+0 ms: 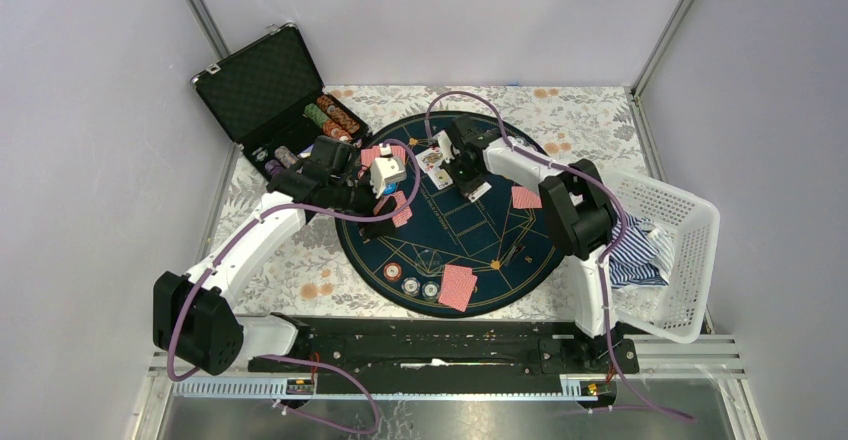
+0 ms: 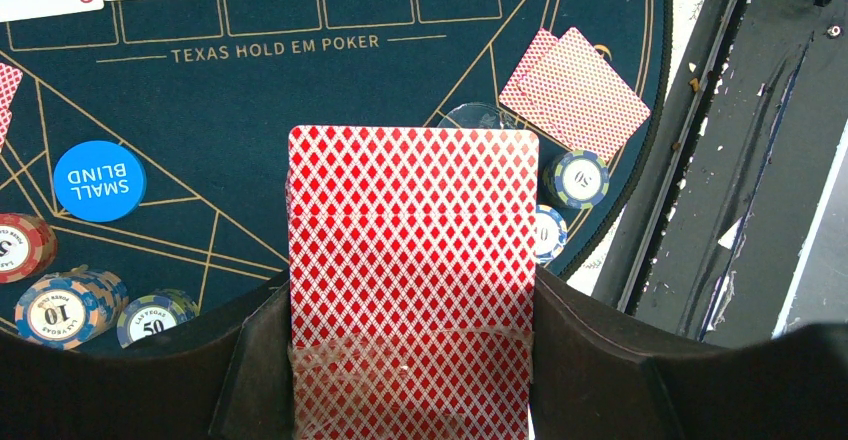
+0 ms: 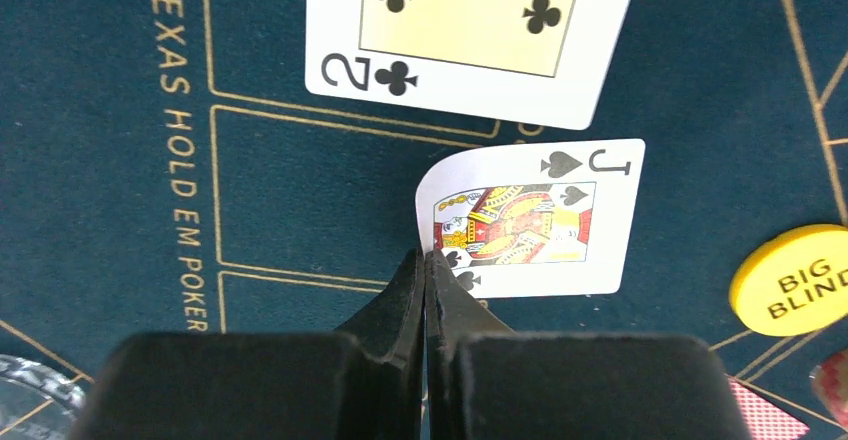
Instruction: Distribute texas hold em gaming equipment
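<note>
Table (image 1: 580,115): flowered top, with everything below on it.
Mat (image 1: 480,235): round and dark, printed TEXAS HOLD EM POKER, lying in the middle of the table.
Basket (image 1: 690,260): white, at the right edge of the table, with the striped cloth (image 1: 632,260) in it.
Case (image 1: 262,85): black, open at the far left corner with its lid up and rows of chips (image 1: 332,115) in its tray.
Left gripper (image 2: 412,310): I had my jaws clamped on the deck, over the left part of the mat.
Right gripper (image 3: 425,257): I had my jaws pressed together, with the near corner of the jack at their seam.
Deck (image 2: 412,220): red backs faced my wrist camera, and it stood up out of my left jaws.
Pairs (image 1: 458,287): face-down red-backed cards lay in twos at the near edge and the right side of the mat.
Two (image 3: 470,40): clubs, face up and flat on the mat.
Jack (image 3: 540,220): spades, face up, just beside the two without touching it.
Blue disc (image 2: 99,181): read SMALL BLIND and lay flat on the mat.
Yellow disc (image 3: 795,280): read BIG BLIND and lay on the mat near the jack, apart from it.
10 stack (image 2: 62,305): lay on the mat near the blue disc, among other chips.
50 chip (image 2: 578,179): lay just beside a face-down pair at the rim of the mat.
</note>
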Motion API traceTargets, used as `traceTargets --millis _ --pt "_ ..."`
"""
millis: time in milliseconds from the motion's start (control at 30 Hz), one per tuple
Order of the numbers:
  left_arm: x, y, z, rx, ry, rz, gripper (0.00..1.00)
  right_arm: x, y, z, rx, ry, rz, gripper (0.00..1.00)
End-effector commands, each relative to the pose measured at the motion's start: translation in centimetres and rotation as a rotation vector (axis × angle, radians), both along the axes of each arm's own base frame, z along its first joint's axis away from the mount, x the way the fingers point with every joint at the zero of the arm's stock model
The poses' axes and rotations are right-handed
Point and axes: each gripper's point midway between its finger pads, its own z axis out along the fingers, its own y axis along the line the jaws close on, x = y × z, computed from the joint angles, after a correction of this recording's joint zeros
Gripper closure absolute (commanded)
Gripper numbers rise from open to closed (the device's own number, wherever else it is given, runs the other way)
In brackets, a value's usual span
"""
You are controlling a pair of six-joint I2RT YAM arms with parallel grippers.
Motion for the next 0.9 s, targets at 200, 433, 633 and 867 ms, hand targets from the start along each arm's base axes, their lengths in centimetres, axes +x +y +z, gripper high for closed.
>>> traceTargets --millis 200,433,633,867 --pt "1.1 -0.9 2.7 -0.064 -0.092 -0.026 1.0 -1.9 2.9 -0.5 0.118 0.153 -0.048 0.98" --pt "1.0 -0.9 2.7 -0.064 -0.095 -0.025 1.0 -2.3 4.1 -0.4 0.172 0.202 -0.062 0.81" --pt "1.0 -0.9 2.7 -0.064 -0.093 -0.025 1.0 -3.4 5.4 1.1 0.259 0.254 -0.055 0.63" --pt "0.9 -0.8 2.8 -0.066 -0.099 -0.024 1.0 -2.9 6.5 8.1 0.461 0.215 -0.05 0.46"
